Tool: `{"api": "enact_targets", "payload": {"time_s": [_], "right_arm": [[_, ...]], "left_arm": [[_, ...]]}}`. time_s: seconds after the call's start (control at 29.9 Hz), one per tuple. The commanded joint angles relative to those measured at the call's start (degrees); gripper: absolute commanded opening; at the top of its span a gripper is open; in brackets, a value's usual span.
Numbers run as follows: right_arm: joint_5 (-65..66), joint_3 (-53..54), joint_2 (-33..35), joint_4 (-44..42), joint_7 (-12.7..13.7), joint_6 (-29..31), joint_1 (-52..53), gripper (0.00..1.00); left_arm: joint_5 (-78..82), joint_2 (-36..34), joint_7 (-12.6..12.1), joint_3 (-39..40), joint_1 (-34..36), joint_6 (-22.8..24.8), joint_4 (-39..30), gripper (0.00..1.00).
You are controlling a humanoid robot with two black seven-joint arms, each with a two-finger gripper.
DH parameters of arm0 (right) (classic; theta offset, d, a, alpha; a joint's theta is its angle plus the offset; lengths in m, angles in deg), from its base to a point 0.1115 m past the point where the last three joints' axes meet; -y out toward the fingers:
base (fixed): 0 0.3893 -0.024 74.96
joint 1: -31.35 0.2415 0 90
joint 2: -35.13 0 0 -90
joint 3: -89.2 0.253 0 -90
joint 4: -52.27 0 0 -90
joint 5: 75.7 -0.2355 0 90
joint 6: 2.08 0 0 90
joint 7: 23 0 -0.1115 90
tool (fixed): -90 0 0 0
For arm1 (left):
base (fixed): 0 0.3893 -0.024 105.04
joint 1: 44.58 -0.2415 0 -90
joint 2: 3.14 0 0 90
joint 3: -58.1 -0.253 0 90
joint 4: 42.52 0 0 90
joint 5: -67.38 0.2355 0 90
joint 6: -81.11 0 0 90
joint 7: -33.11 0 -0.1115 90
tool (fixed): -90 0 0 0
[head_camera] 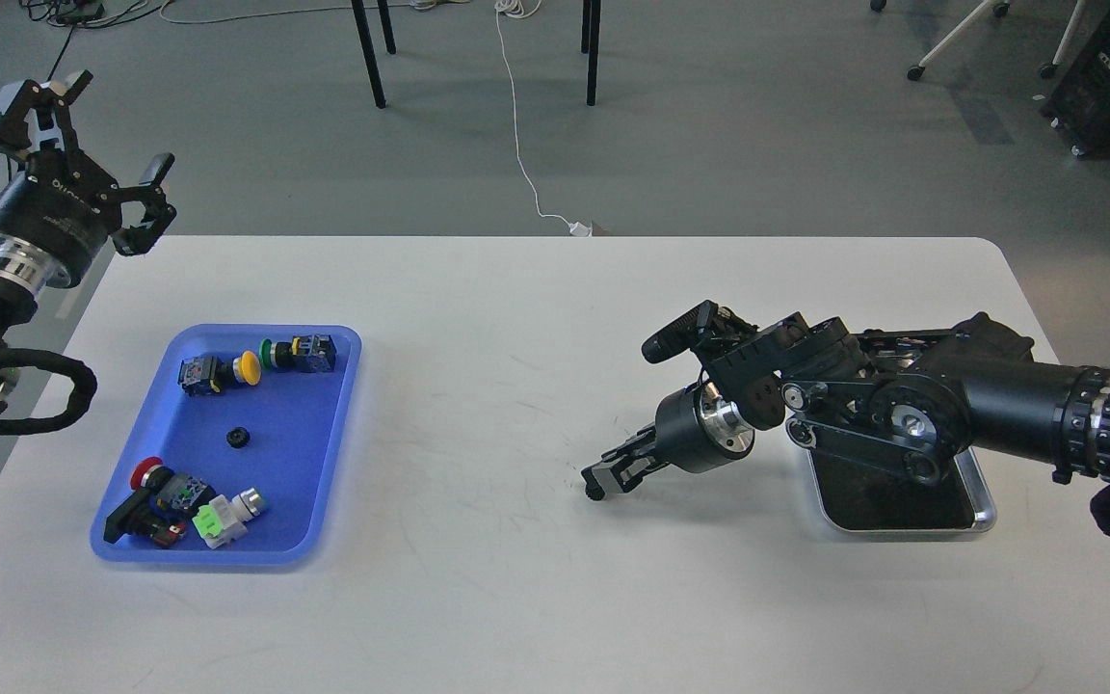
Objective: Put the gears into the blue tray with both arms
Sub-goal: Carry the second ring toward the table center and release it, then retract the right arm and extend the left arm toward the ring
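At the far left the left claw (97,135) is raised off the edge of the white counter (536,598), its fingers spread wide with nothing between them. Just right of it, on the counter's left side, lies the blue tray (343,386). One gear (238,438) sits alone near the tray's middle; a yellow-capped switch (218,371) and a green-capped switch (300,353) lie along its far edge, and a red-capped switch (145,487) and a silver one with a bright green body (227,516) crowd its near left corner. The middle of the counter is bare, marked only by faint scuffs. Right of centre the right claw (596,482) reaches down to the counter, its tips pressed together on a small dark piece, apparently the second gear (594,493), well apart from the tray. The right arm (998,405) stretches over a silver tray (984,511) with a dark bottom, hiding most of it. Beyond the counter are grey floor, black chair legs and a white cable (516,125).
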State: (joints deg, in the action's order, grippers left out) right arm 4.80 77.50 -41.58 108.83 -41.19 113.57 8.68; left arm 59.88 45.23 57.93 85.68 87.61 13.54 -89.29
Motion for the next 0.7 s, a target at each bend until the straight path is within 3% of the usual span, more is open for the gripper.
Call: {"api": "enact_targets", "payload": {"time_s": [0.0,0.17,0.3,0.53,0.67], "right_arm": [[0.0,2.8,0.9,-0.8,0.0,0.1,0.0,0.62],[-3.3,14.0,3.2,-5.7,1.0,0.2,-0.3,0.92],[-11.4,19.5,4.5,-7.5,3.5,-0.1,-0.3,0.95],[-26.9,29.5,11.2,-10.3,3.1,-0.4,-1.7,0.96],[-39.6,36.3,15.2,-9.8,2.5,-0.9,-6.3,0.96]], "left_arm": [[0.0,-0.8,0.1,-0.1,0.0,0.2,0.0,0.98],[-0.1,-3.4,0.1,1.2,0.2,1.8,-1.0,0.98],[0.3,-3.8,-0.6,1.2,0.3,5.6,-2.2,0.98],[12.1,-3.5,-4.2,0.8,2.5,5.6,-9.6,0.98],[25.1,-3.7,-4.1,1.2,3.1,5.6,-15.8,0.98]]}}
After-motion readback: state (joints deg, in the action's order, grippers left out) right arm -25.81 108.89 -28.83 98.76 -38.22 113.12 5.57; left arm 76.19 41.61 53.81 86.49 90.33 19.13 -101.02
